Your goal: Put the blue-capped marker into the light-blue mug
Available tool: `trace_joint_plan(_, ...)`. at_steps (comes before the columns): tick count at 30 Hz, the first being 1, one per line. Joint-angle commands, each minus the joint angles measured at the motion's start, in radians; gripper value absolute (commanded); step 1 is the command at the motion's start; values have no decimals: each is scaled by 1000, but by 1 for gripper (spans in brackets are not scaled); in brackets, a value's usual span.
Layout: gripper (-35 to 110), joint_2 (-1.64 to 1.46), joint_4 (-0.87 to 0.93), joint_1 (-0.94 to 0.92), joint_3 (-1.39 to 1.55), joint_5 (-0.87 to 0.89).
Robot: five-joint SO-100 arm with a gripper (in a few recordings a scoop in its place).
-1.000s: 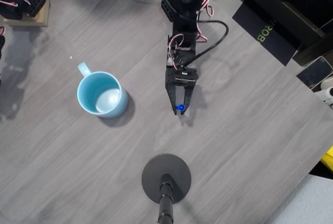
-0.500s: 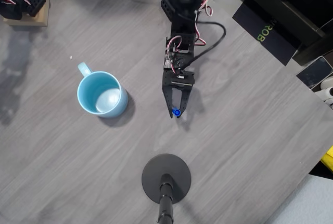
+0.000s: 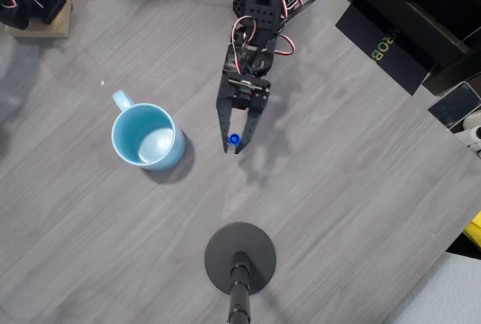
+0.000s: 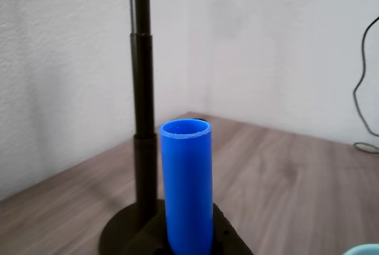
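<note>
Near the desk's [image 3: 361, 189] middle, the gripper [image 3: 234, 140] grips the blue-capped marker [image 3: 234, 139] upright, barrel hidden, right of the light-blue mug [image 3: 146, 137].

Black round stand base [image 3: 240, 258] with upright pole sat on grey wood-grain table [image 3: 361, 211], well below the pincer in overhead view. Wooden block [image 3: 39, 17] lay far upper left of it. Black box [image 3: 383, 46], phone [image 3: 455, 104] lay to its right, off the table edge.
</note>
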State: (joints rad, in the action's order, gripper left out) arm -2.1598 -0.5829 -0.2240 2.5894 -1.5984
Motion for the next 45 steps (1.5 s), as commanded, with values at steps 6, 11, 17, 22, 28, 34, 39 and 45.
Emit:
trace_joint_plan(6, 0, 63, 26, -161, -218, 29)
trace_joint_plan(11, 0, 51, 61, -204, -259, 34)
trace_joint_plan(17, 0, 18, 135, -267, -305, 32)
trace_joint_plan(22, 0, 15, 138, -325, -307, 32)
trace_joint_plan(28, 0, 26, 138, -373, -324, 35)
trace_joint_plan(34, 0, 94, 115, -414, -333, 41)
trace_joint_plan(39, 0, 196, 44, -428, -334, 52)
trace_joint_plan(45, 0, 342, -80, -425, -331, 48)
